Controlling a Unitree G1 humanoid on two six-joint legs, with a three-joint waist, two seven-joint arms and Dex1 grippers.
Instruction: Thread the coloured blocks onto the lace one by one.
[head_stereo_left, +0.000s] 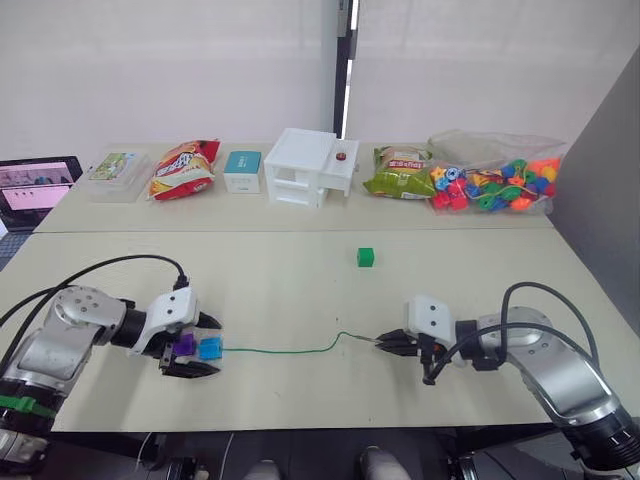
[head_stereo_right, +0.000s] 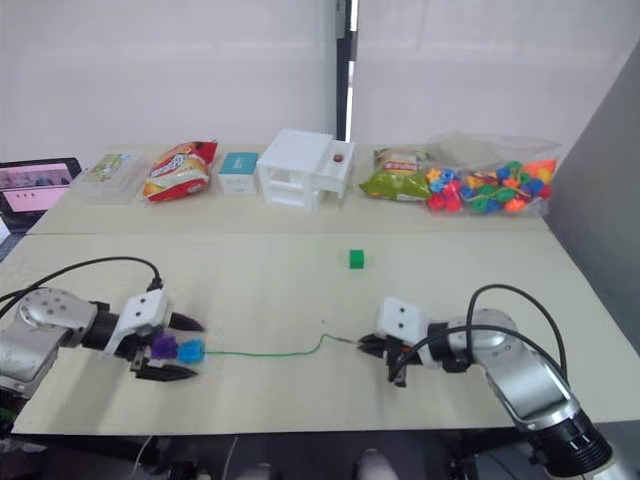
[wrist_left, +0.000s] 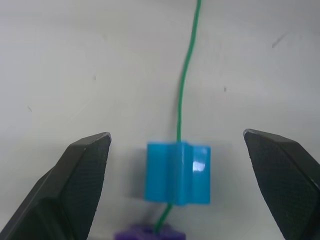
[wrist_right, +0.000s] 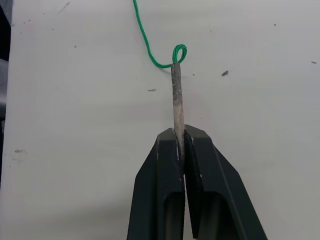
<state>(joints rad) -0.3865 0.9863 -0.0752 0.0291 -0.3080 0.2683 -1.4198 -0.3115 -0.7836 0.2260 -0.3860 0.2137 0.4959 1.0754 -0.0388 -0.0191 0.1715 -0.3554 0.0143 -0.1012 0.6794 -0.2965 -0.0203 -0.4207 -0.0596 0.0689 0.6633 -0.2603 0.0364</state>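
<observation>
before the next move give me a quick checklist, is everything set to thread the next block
1. Right gripper shut on the lace at its grey tip: ok.
2. Blue block threaded on the lace: ok.
3. Purple block behind the blue one, on the lace: ok.
4. Left gripper open, fingers either side of the blue block, not touching: ok.
5. Next block, the dark green block, loose on the table, unobstructed: ok.
6. Knot at the lace's end: cannot tell.

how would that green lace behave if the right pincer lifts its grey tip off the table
The lace would probably sag: it lies in loose curves, so the cord looks floppy. Its grey tip stands straight out of the shut right pincer, so that part seems stiff. The blue block and purple block already threaded would likely weigh down the far end.
</observation>
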